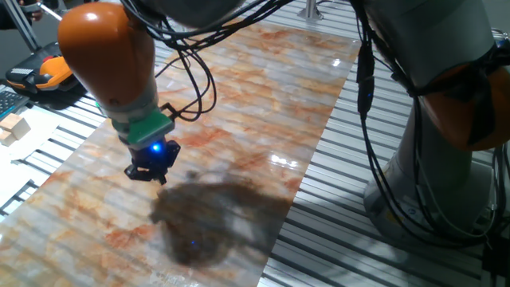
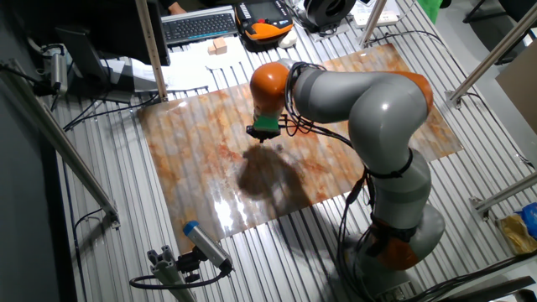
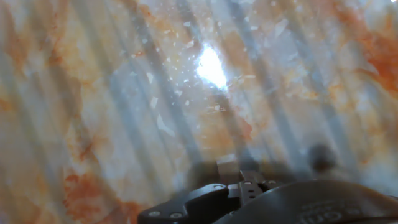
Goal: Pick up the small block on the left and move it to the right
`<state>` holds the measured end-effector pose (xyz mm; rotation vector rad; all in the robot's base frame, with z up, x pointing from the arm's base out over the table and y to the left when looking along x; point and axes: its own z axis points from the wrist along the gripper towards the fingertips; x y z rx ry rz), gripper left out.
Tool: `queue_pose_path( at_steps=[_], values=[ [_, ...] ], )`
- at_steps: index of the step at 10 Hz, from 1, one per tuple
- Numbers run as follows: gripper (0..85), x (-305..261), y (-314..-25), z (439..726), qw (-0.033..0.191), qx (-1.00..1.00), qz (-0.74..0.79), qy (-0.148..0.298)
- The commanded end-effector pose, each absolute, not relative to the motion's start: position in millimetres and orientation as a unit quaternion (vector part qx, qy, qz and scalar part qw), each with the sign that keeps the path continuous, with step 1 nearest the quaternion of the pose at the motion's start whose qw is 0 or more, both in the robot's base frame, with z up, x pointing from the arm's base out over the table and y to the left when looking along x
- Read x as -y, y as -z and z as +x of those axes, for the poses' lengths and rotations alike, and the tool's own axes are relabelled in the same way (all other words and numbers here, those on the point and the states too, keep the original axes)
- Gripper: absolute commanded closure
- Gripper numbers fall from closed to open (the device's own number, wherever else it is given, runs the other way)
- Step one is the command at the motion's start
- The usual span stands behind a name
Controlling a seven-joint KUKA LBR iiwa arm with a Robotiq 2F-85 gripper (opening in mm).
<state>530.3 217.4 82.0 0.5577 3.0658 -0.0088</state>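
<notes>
Arm [image 2: 369, 109] bent over marbled sheet [image 1: 263, 104], jaws pointing down

A marbled orange-and-white sheet [image 1: 239, 119] covers the slatted metal table [image 1: 335, 183].

Gripper [image 2: 263, 137] over marbled mat [image 2: 185, 159].

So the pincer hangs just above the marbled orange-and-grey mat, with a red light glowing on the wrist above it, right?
Not quite: the light on the wrist is blue, not red, as one fixed view shows. The rest holds: the pincer hangs just above the marbled orange-and-grey mat.
</notes>
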Motion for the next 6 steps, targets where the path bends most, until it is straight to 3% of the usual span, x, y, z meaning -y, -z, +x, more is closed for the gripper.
queue_pose_path(
  at_steps=[1, 6],
  values=[
    [85.0, -212, -91, 532, 0.006, -0.985, 0.171, 0.004],
    [85.0, -174, -130, 544, -0.005, -0.993, 0.113, 0.031]
  ],
)
